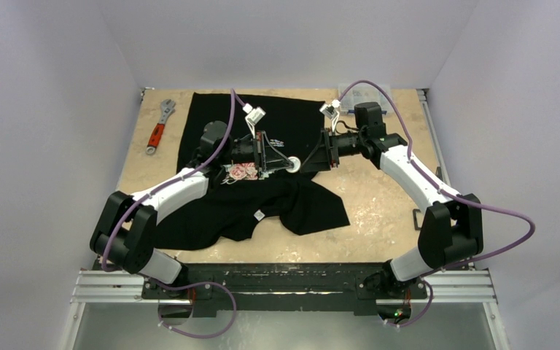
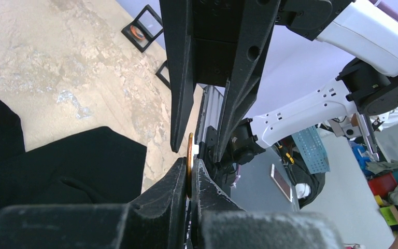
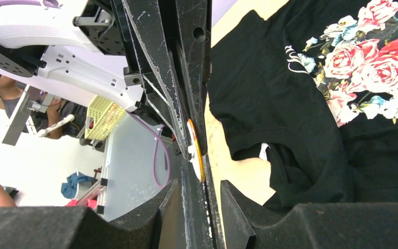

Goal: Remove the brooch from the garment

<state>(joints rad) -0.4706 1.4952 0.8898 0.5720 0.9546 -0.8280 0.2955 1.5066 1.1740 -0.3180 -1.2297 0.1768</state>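
Above the garment (image 1: pixel 313 211), seen from overhead, both arms reach inward with wrists level. Their tips meet at the brooch (image 1: pixel 294 164), and the left gripper (image 1: pixel 284 163) is the nearer. From the left wrist, its jaws pinch narrowly on the disc's rim, edge-on and apparently clear of the cloth. From the right wrist, the right gripper (image 3: pixel 199 188) stands open, straddling the disc.

1. A wrench (image 1: pixel 159 128) with a red handle lies on the beige table (image 1: pixel 386 204), near its far left corner.
2. A clear plastic box (image 1: pixel 364 96) stands at the far edge.
3. A small black square frame (image 1: pixel 415 219) lies near the table's right edge.
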